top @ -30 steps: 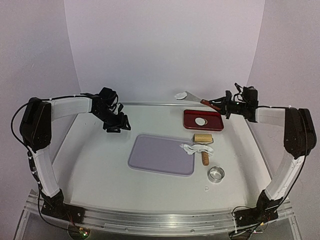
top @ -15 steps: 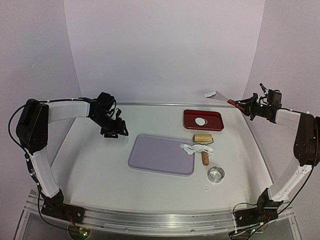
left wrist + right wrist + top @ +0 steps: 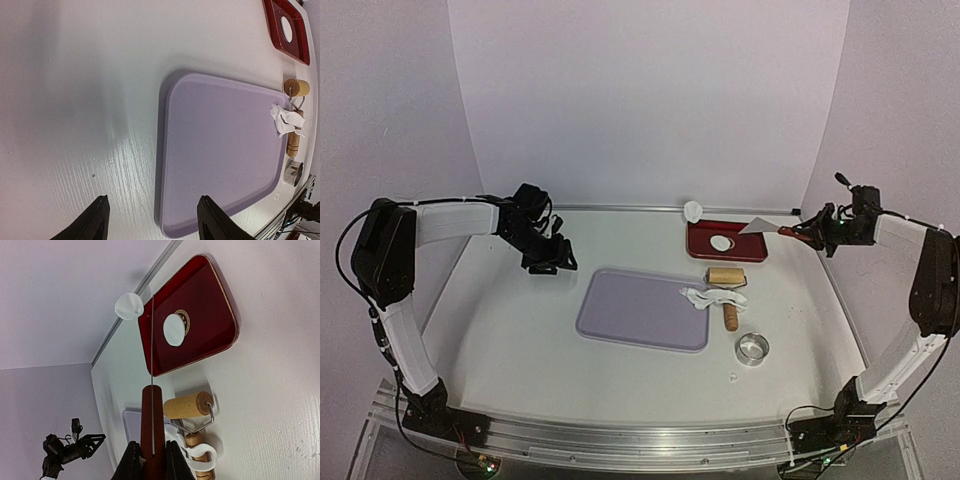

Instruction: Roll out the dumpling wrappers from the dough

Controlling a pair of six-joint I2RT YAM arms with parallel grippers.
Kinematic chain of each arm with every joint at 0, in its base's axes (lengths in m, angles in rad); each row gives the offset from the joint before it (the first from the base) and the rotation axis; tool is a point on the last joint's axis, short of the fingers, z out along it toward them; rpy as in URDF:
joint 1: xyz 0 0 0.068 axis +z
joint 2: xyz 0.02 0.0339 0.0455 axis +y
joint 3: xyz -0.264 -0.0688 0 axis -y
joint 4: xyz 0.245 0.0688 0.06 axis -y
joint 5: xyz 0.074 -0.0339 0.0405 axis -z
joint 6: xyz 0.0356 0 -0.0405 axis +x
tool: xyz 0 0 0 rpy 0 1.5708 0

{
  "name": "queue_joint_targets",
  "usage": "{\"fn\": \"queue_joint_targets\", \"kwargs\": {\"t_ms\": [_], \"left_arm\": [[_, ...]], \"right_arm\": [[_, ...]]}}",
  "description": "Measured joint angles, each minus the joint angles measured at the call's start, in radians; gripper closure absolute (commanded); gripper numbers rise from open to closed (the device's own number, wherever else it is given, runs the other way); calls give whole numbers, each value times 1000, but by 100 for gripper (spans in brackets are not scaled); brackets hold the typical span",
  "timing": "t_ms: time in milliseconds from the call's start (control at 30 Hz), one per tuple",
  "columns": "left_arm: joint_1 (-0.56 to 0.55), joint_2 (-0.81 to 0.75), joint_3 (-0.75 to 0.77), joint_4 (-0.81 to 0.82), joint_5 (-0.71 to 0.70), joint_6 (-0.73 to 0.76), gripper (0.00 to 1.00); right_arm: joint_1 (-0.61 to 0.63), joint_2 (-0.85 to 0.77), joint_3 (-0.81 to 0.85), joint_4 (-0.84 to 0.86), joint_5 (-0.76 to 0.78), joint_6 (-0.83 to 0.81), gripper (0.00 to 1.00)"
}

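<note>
My right gripper [image 3: 810, 235] is shut on the red-brown handle of a metal spatula [image 3: 760, 226], whose bare blade hangs over the right end of the red tray [image 3: 752, 252]. In the right wrist view [image 3: 152, 447] the blade shows edge-on. One dumpling wrapper [image 3: 721, 242] lies in the tray [image 3: 174, 330]. A second white disc [image 3: 693, 210] is outside the tray at the table's back rail [image 3: 129, 306]. Ragged dough scraps [image 3: 704, 296] drape over the wooden roller [image 3: 725, 275]. My left gripper [image 3: 548, 262] is open and empty [image 3: 152, 210] over the table left of the purple board [image 3: 645, 308].
A metal ring cutter [image 3: 752, 348] stands in front of the roller's handle [image 3: 730, 318]. The purple board [image 3: 220, 150] lies mid-table with nothing on it but the scraps at its right edge. White walls close in behind and at both sides.
My right arm swung the spatula right and then down to the red tray. The white disc that rode on the blade is now off it, by the back rail. The left gripper barely moved.
</note>
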Motion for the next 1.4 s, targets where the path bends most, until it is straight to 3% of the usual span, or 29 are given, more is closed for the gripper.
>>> {"fn": "queue_joint_targets", "kwargs": {"t_ms": [600, 1100, 1400], "left_arm": [[0, 0, 4, 9, 19, 0, 39], [0, 119, 245, -8, 126, -19, 39], [0, 213, 354, 32, 259, -114, 39]], "right_arm": [[270, 134, 198, -93, 170, -21, 100], [294, 142, 259, -126, 434, 73, 100], [302, 130, 270, -142, 434, 149, 100]]}}
